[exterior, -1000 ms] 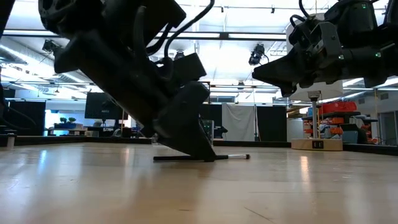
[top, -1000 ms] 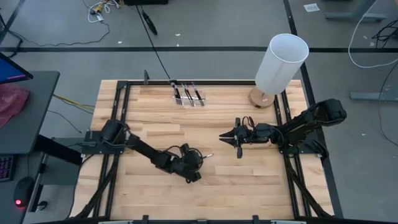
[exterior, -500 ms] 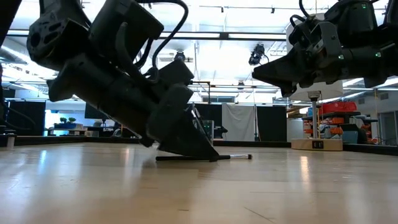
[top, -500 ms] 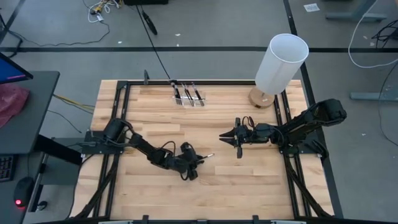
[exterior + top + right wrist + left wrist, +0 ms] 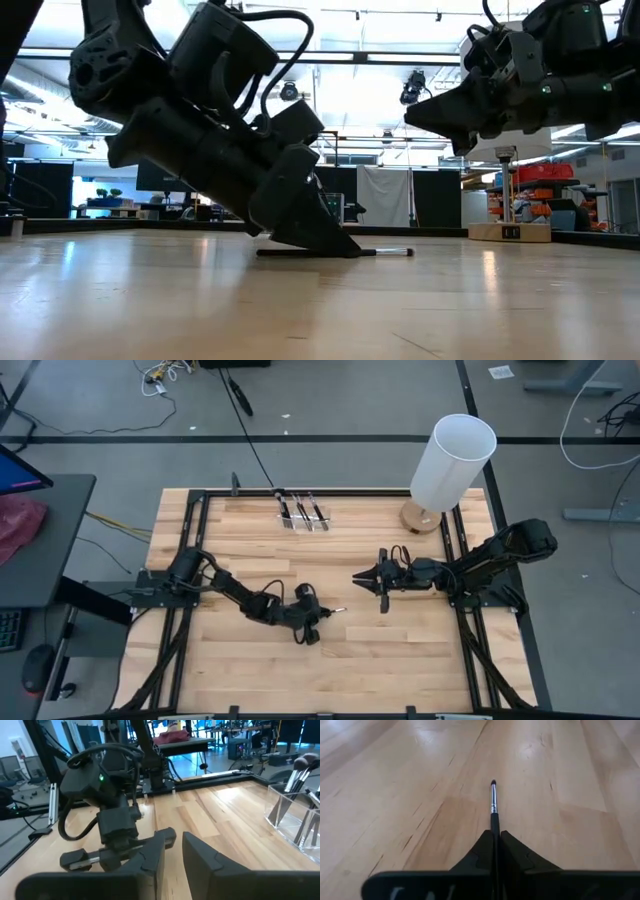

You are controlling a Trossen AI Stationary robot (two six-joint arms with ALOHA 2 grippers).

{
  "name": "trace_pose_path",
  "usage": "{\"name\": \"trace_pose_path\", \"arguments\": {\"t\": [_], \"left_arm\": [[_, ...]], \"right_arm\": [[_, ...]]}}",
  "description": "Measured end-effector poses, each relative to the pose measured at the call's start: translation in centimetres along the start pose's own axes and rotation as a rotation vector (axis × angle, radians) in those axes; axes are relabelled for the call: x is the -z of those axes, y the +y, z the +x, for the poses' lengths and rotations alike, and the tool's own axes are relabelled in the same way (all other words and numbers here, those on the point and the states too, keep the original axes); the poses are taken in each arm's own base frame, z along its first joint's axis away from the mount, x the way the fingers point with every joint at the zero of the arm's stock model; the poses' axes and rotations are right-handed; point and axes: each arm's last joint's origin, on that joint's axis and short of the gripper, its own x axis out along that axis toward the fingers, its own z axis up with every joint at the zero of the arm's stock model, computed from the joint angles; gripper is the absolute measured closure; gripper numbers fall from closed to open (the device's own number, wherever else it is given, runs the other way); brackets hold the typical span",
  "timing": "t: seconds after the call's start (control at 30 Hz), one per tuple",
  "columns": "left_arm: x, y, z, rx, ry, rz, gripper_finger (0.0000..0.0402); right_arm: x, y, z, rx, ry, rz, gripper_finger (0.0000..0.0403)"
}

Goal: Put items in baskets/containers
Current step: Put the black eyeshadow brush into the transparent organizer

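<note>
Left hand [image 5: 495, 851] clamped on brush [image 5: 493, 805], handle end sticking out behind fingers.

I see a pale wooden bench [image 5: 400, 650] with a smooth, lightly glossy finish; my left fingers [image 5: 512, 855] look matt black plastic, the brush [image 5: 493, 805] has a shiny metal ferrule.

The high view looks down at a slant on the whole wooden table [image 5: 330, 650], while the low view sits at table-top height, looking level across it into the room. The left wrist view looks closely along one makeup brush [image 5: 493, 805] on the boards, and the right wrist view faces across the table, sharing the left gripper [image 5: 117, 845] with the high and low views.
</note>
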Motion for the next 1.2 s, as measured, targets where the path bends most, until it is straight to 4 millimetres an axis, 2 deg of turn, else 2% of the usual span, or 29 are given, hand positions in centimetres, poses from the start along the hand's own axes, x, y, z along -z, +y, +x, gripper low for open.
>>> {"name": "trace_pose_path", "arguments": {"t": [0.23, 0.43, 0.57, 0.67, 0.83, 0.97, 1.1, 1.2], "left_arm": [[-1.2, 0.1, -0.7, 0.035, 0.001, 0.008, 0.0387], [-2.8, 0.9, -1.6, -0.012, -0.030, 0.019, 0.0388], [-3.9, 1.5, -1.6, -0.035, -0.089, 0.003, 0.0388], [-4.9, 1.5, -1.6, -0.003, -0.167, -0.033, 0.0388], [-6.3, 1.1, -2.0, 0.051, -0.299, -0.056, 0.0388], [-7.4, 0.7, -2.4, 0.115, -0.395, -0.082, 0.0387], [-7.8, 0.5, -2.6, 0.154, -0.431, -0.076, 0.0388], [-7.8, 0.4, -2.7, 0.160, -0.432, -0.073, 0.0386]], "right_arm": [[1.5, 1.2, -0.3, -0.045, 0.140, 0.000, 0.0333], [3.4, 2.3, -1.0, -0.064, 0.331, 0.066, 0.0333], [4.9, 2.6, -1.3, 0.002, 0.425, 0.120, 0.0328], [6.0, 2.7, -1.3, 0.062, 0.450, 0.123, 0.0307], [7.2, 3.2, -0.7, 0.160, 0.341, 0.096, 0.0254], [7.1, 3.9, 0.3, 0.160, 0.165, 0.066, 0.0227], [5.9, 4.8, 2.0, 0.114, 0.000, 0.037, 0.0222], [5.2, 5.3, 2.7, 0.106, -0.058, 0.004, 0.0233]]}}
